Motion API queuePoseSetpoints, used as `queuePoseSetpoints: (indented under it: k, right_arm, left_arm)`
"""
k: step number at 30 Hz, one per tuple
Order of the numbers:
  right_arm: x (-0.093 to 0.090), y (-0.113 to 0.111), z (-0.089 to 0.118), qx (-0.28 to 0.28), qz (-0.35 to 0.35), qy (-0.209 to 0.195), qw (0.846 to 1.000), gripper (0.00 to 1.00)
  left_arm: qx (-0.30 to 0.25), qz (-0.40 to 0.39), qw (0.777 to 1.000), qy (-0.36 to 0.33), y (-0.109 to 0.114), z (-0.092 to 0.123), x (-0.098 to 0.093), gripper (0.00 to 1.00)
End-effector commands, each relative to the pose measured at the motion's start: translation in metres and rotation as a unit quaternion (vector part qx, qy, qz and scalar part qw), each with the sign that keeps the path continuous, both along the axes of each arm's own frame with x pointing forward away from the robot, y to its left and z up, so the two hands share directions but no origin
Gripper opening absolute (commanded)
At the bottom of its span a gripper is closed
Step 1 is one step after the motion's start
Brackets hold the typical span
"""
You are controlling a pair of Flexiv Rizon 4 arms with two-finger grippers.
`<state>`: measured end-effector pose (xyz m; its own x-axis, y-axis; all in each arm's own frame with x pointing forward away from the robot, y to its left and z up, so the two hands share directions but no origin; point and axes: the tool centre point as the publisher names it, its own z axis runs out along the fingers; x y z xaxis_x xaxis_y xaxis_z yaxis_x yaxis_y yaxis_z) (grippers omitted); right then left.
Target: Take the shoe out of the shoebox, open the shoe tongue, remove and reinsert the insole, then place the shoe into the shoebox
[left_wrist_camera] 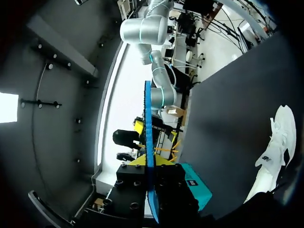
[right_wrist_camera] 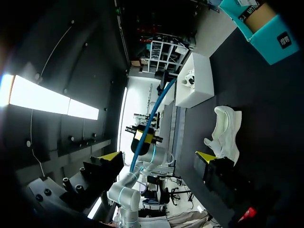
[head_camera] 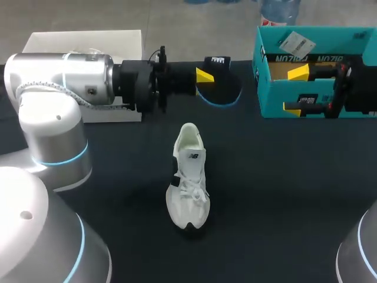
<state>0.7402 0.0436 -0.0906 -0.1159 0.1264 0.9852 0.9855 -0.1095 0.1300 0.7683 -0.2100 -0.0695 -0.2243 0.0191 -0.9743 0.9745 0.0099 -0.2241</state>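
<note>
Where the dark tabletop (head_camera: 294, 206) lies nearest the robot, a white lace-up sneaker with black trim (head_camera: 188, 177) stands upright on its sole near the middle. It stands outside the box, its toe towards the robot and its heel away. Nothing touches it, and both grippers are well apart from it. The right wrist view shows the same shoe (right_wrist_camera: 225, 133) lying off to one side of that arm's fingers.

Farther back, the left arm comes in from the left and reaches past the middle. The left gripper (head_camera: 211, 79) is pinched on a thin black insole with a blue rim (head_camera: 224, 94), held above the table beyond the shoe's heel. In the left wrist view the insole (left_wrist_camera: 148, 137) appears edge-on as a narrow blue strip clamped between the two black fingers, with the sneaker (left_wrist_camera: 275, 142) off to the side below.

At the far right stands an open teal cardboard box (head_camera: 312, 103). The right gripper (head_camera: 296, 89) hangs at it with its yellow tips spread wide; in the right wrist view nothing lies between them.

At the far left, behind the left arm, sits a white rectangular box (head_camera: 82, 44).
</note>
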Motion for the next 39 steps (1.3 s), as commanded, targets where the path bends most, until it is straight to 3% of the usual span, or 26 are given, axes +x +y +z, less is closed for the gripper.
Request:
queuePoseSetpoints:
  k: [1, 6, 9, 12, 15, 17, 31, 32, 34, 35, 36, 37, 38, 39]
  right_arm:
    - [0.0, 0.001, 0.0, -0.001, 0.0, 0.0, 1.0, 1.0]
    - [0.0, 0.001, 0.0, -0.001, 0.0, 0.0, 1.0, 1.0]
    - [0.0, 0.001, 0.0, -0.001, 0.0, 0.0, 1.0, 1.0]
    - [0.0, 0.001, 0.0, -0.001, 0.0, 0.0, 1.0, 1.0]
    - [0.0, 0.001, 0.0, -0.001, 0.0, 0.0, 1.0, 1.0]
    - [0.0, 0.001, 0.0, -0.001, 0.0, 0.0, 1.0, 1.0]
    - [0.0, 0.001, 0.0, -0.001, 0.0, 0.0, 1.0, 1.0]
    - [0.0, 0.001, 0.0, -0.001, 0.0, 0.0, 1.0, 1.0]
    - [0.0, 0.001, 0.0, -0.001, 0.0, 0.0, 1.0, 1.0]
    - [0.0, 0.001, 0.0, -0.001, 0.0, 0.0, 1.0, 1.0]
    - [0.0, 0.001, 0.0, -0.001, 0.0, 0.0, 1.0, 1.0]
    - [0.0, 0.001, 0.0, -0.001, 0.0, 0.0, 1.0, 1.0]
    - [0.0, 0.001, 0.0, -0.001, 0.0, 0.0, 1.0, 1.0]
    - [0.0, 0.001, 0.0, -0.001, 0.0, 0.0, 1.0, 1.0]
  left_arm:
    - [0.019, 0.04, 0.969, 0.242, -0.003, 0.008, -0.001, 0.0]
    - [0.015, 0.044, 0.956, 0.291, 0.0, 0.006, 0.003, 0.0]
    - [0.046, 0.052, 0.93, 0.361, -0.001, 0.006, 0.005, 0.0]
    - [0.078, 0.056, 0.887, 0.451, -0.002, 0.008, 0.006, 0.0]
    - [0.096, 0.06, 0.82, 0.561, -0.004, 0.01, 0.01, 0.0]
    - [0.112, 0.042, 0.761, 0.637, -0.004, 0.01, 0.016, 0.0]
    - [0.112, 0.042, 0.761, 0.637, -0.004, 0.01, 0.016, 0.0]
    - [0.114, 0.049, 0.712, 0.692, -0.003, 0.011, 0.015, 0.0]
    - [0.105, 0.064, 0.657, 0.744, -0.002, 0.014, 0.016, 0.0]
    - [0.096, 0.066, 0.614, 0.78, -0.002, 0.015, 0.016, 0.0]
    - [0.096, 0.063, 0.594, 0.796, -0.001, 0.016, 0.016, 0.0]
    - [0.093, 0.061, 0.554, 0.825, 0.0, 0.017, 0.017, 0.0]
    - [0.09, 0.052, 0.527, 0.843, 0.0, 0.018, 0.017, 0.0]
    - [0.085, 0.039, 0.478, 0.873, 0.002, 0.019, 0.017, 0.0]
